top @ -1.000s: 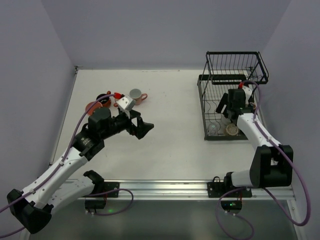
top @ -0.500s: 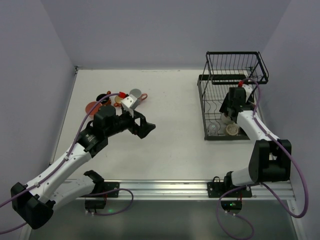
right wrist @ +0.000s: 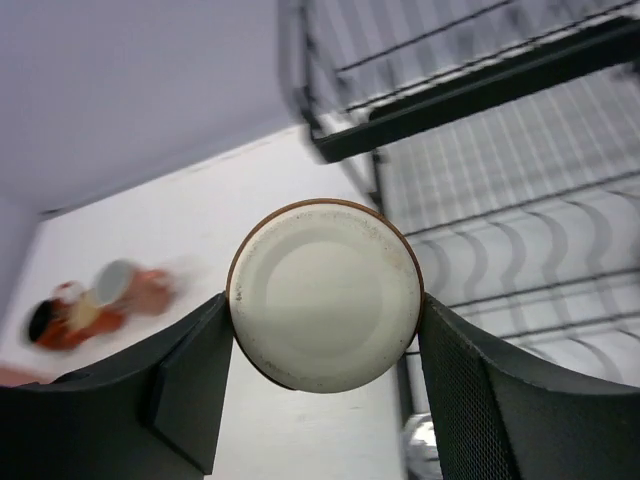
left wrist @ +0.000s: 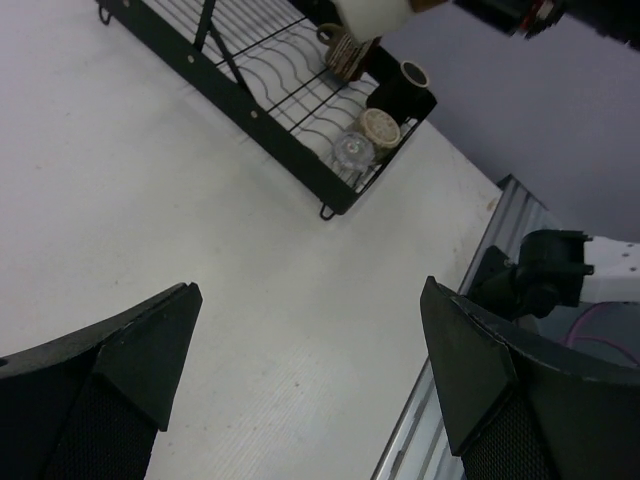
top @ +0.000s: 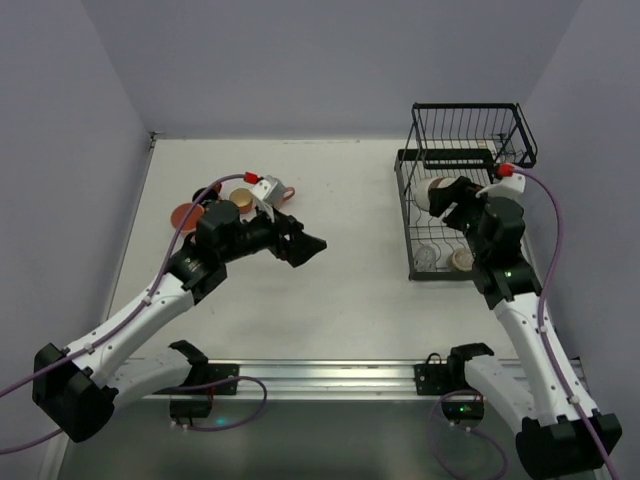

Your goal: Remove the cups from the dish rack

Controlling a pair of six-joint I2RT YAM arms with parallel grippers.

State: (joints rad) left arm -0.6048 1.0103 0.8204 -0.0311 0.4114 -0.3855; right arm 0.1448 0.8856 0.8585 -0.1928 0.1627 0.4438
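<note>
R pincer: pinching the cream cup, one finger on each side of its round wall; prob. the surest hold, since no handle shows.
Cup place: betw. the R fingers, in the air, clear of the wires, over the dish rack's lower tray.
Cup axis: long axis runs along the fingers, approx. level; flat round end (prob. the base) faces back at the wrist, other end points away.
Why sideways: prob. to slip out under the upper basket.
L pincer: spread wide, empty, high over the counter; prob. waiting.
Remaining cups: on the rack's lower tray, below the R pincer.
Unloaded cups: clustered behind the L pincer.
</note>
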